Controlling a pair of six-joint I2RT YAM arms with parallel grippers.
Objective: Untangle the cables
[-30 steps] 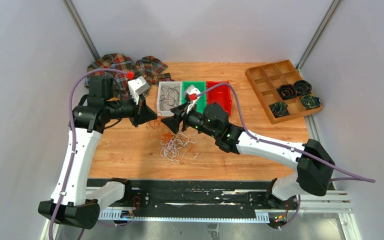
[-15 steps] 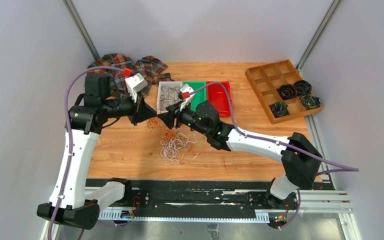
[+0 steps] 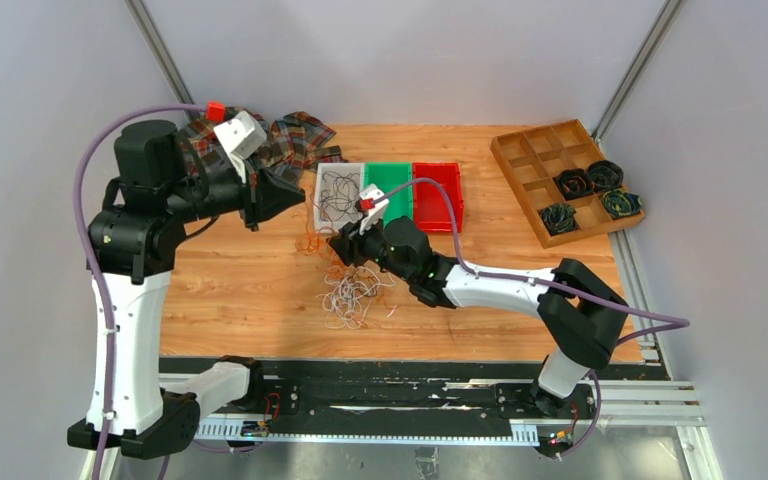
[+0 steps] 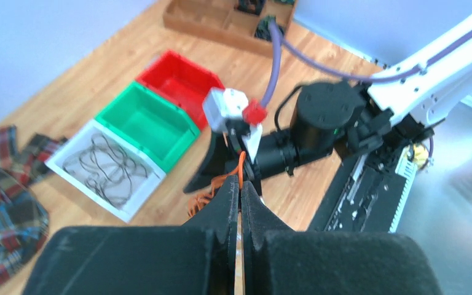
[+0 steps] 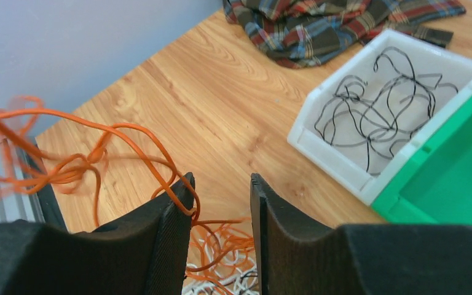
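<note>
Left wrist: left gripper (image 4: 240,201) is pinching one orange cable (image 4: 241,165), jaws pressed together. Right gripper (image 5: 221,200) is gaping empty. The strand is lying against its nine-o'clock finger (image 5: 173,228), likely snagging there.

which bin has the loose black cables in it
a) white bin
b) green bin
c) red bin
A: the black cables lie loose inside the white bin, while the green bin and the red bin beside it show only bare floors.
</note>
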